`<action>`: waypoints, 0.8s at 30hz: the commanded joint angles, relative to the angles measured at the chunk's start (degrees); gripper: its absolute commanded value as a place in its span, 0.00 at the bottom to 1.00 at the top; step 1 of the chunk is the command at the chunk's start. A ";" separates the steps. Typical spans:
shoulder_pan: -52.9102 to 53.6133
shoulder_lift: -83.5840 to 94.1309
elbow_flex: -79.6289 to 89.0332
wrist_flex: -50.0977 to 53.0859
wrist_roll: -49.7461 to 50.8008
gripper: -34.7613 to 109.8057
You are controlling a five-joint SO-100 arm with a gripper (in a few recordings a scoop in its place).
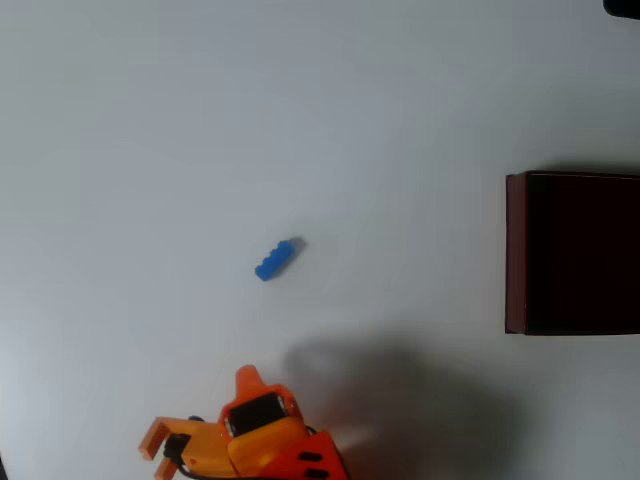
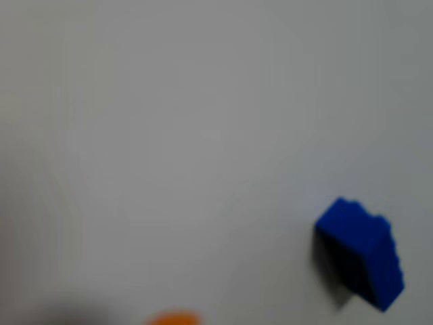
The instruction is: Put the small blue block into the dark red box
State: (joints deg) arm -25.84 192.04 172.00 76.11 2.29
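Observation:
The small blue block [image 1: 278,259] lies alone on the white table, left of centre in the overhead view. It also sits at the lower right of the blurred wrist view [image 2: 360,252]. The dark red box [image 1: 515,253] stands at the right edge, its inside nearly black, far from the block. My orange gripper [image 1: 200,412] is at the bottom edge, below and slightly left of the block and well apart from it. Its two orange fingers are closed and hold nothing. One orange fingertip [image 2: 172,318] peeks in at the bottom of the wrist view.
The white table [image 1: 150,150] stretches bare around the block. A soft arm shadow [image 1: 400,400] falls right of the gripper. A dark object [image 1: 622,7] cuts the top right corner.

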 commanded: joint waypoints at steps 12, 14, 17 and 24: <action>0.97 0.35 0.18 1.14 0.18 0.24; 0.97 0.35 0.18 1.14 0.18 0.24; 0.79 0.35 0.18 1.14 0.09 0.24; 1.67 0.35 0.18 1.14 0.00 0.24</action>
State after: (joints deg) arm -24.17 192.04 172.00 76.11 2.29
